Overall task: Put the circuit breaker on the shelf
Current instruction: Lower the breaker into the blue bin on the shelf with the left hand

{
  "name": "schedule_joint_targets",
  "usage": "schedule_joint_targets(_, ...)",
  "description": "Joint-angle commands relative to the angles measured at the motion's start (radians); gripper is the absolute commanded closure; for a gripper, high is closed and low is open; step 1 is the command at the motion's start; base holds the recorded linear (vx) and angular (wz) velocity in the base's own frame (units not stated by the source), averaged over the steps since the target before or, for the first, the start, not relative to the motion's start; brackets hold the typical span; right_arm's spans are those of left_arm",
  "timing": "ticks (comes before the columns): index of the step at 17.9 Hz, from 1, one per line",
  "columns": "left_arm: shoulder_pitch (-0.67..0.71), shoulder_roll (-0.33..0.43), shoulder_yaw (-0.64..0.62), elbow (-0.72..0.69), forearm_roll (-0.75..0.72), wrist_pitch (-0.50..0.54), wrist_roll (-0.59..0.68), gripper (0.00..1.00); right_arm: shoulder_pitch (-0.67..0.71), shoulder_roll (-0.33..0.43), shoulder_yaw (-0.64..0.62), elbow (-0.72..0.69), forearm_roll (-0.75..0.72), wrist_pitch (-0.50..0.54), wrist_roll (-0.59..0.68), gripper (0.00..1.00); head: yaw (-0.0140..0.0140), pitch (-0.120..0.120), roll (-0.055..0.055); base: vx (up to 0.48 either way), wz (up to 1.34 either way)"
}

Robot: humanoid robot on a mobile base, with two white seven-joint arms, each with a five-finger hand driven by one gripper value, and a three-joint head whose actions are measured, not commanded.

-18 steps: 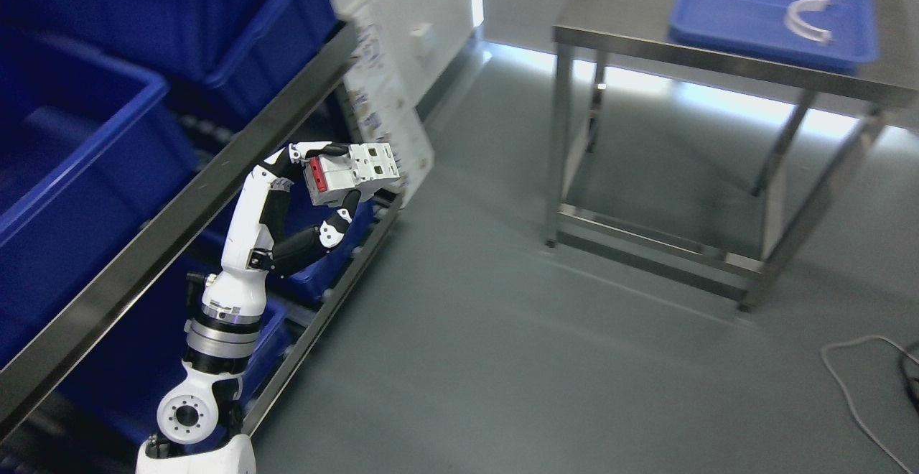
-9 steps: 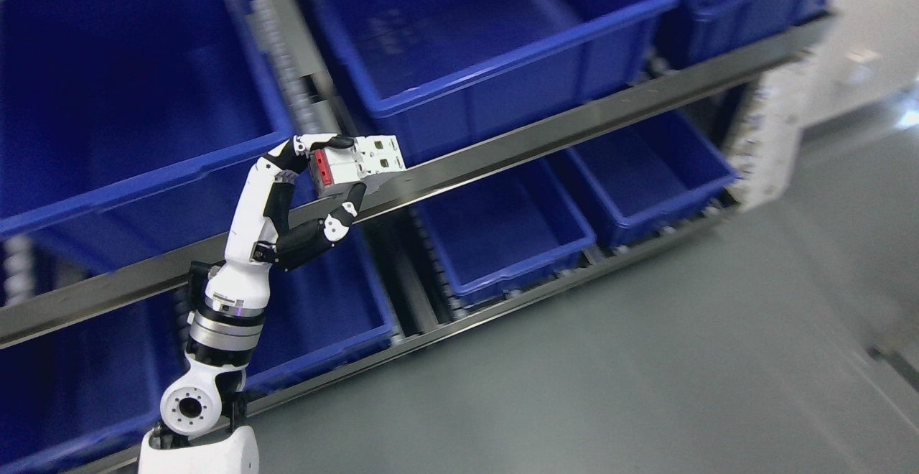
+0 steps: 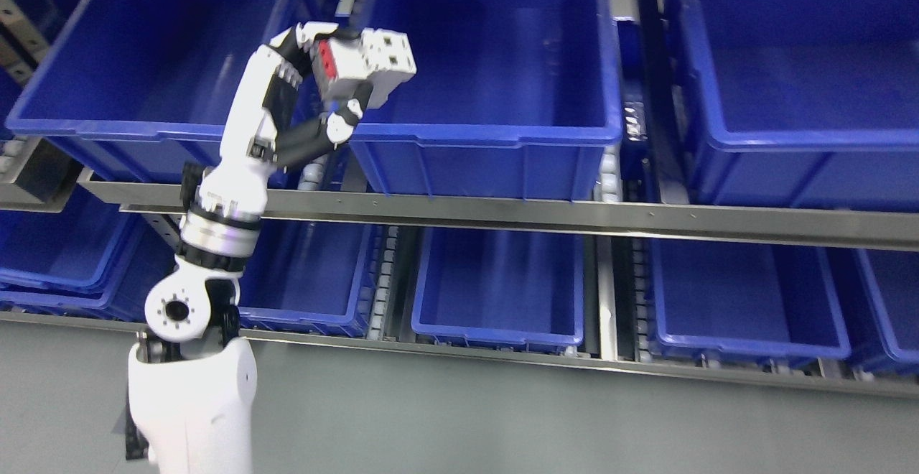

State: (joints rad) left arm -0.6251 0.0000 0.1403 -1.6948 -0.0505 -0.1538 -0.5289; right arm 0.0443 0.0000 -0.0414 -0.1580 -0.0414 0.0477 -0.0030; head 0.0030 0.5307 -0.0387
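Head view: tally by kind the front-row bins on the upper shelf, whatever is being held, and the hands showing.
Blue bins: 3
Circuit breaker: 1, grasped in the left hand's fingers
Left hand: 1
Total: 5

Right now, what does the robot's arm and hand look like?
Only the left arm shows. Its shell is glossy white, with a ribbed silver ring and black band at the wrist and a round white joint with a dark centre hole. The left hand has white segments and black joints. A black cable runs along the upper arm; no markings visible.
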Motion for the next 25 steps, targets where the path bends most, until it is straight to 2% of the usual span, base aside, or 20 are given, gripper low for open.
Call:
schedule_joint_targets(1, -0.232, 0.017, -0.028, 0.148, -0.181, 0.106, -0.132, 0.8, 0.0, -0.017, 0.0, 0.0, 0.0, 0.0, 0.0, 0.0, 0.0, 0.0, 0.0, 0.168, 0.46)
schedule_joint_targets(5, -0.344, 0.017, -0.059, 0.406, -0.371, 0.106, -0.145, 0.79, 0.0, -0.017, 0.0, 0.0, 0.0, 0.0, 0.0, 0.0, 0.0, 0.0, 0.0, 0.177, 0.03)
schedule_joint_targets(9, -0.456, 0.049, -0.067, 0.61, -0.478, 0.108, -0.138, 0.79, -0.001, -0.017, 0.0, 0.0, 0.0, 0.0, 0.0, 0.0, 0.0, 0.0, 0.0, 0.194, -0.26)
schedule_joint_targets(12, -0.514, 0.072, -0.073, 0.751, -0.5, 0.106, -0.135, 0.79, 0.0, -0.017, 0.0, 0.0, 0.0, 0.0, 0.0, 0.0, 0.0, 0.0, 0.0, 0.169, -0.33)
schedule_joint_targets(17, -0.519, 0.182, -0.172, 0.843, -0.506, 0.095, -0.135, 0.78, 0.0, -0.017, 0.0, 0.0, 0.0, 0.0, 0.0, 0.0, 0.0, 0.0, 0.0, 0.147, -0.29)
schedule_joint_targets(23, -0.467, 0.227, -0.179, 0.843, -0.506, 0.092, -0.137, 0.78, 0.0, -0.017, 0.0, 0.0, 0.0, 0.0, 0.0, 0.0, 0.0, 0.0, 0.0, 0.088, -0.21)
schedule_joint_targets(25, -0.453, 0.221, -0.2, 0.857, -0.506, 0.095, -0.137, 0.78, 0.0, -0.017, 0.0, 0.0, 0.0, 0.0, 0.0, 0.0, 0.0, 0.0, 0.0, 0.038, -0.09)
